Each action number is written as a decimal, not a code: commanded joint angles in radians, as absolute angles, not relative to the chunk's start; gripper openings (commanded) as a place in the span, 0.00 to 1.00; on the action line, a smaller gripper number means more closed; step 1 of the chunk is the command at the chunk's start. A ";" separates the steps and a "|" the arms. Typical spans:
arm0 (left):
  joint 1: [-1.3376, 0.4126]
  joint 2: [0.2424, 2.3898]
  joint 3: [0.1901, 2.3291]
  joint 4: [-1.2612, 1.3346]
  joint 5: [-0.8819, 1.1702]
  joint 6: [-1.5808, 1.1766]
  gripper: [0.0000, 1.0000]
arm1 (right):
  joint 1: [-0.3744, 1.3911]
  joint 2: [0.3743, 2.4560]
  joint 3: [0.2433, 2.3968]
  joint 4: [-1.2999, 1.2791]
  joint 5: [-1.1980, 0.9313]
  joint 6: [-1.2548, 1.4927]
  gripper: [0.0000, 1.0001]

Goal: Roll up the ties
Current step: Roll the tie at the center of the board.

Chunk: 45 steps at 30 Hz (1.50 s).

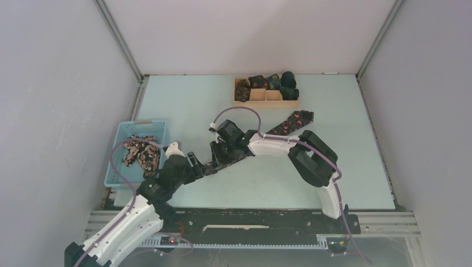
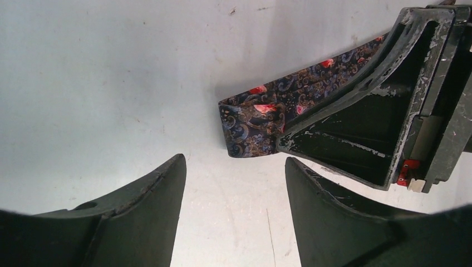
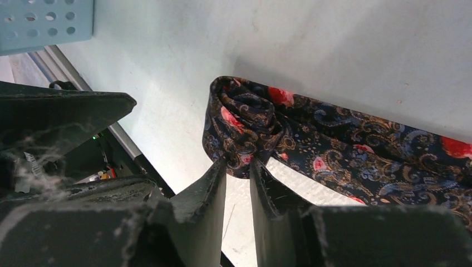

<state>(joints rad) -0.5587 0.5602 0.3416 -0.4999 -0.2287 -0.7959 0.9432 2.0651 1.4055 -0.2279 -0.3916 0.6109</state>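
A dark floral tie lies diagonally across the table, its near end hidden under the two grippers. In the right wrist view that end is curled into a small roll, and my right gripper is closing on the roll's lower edge. My left gripper stands open just short of the tie's end, with bare table between its fingers. The right gripper's finger rests on the tie beside it. From above, the left gripper and right gripper sit close together.
A light-blue basket at the left holds more loose ties. A wooden divided tray at the back holds several rolled ties. The basket's corner shows in the right wrist view.
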 commanded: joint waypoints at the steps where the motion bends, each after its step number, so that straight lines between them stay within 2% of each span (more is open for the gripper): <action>1: -0.556 0.564 0.331 -0.458 -0.220 -0.807 0.71 | 0.943 2.076 1.454 -0.259 -0.361 0.587 0.24; 35: -0.556 0.680 0.237 -0.227 -0.190 -0.854 0.64 | 0.897 2.177 1.502 -0.301 -0.358 0.524 0.18; 45: -0.549 0.710 0.195 -0.141 -0.217 -0.962 0.61 | 0.900 2.182 1.468 -0.274 -0.369 0.533 0.18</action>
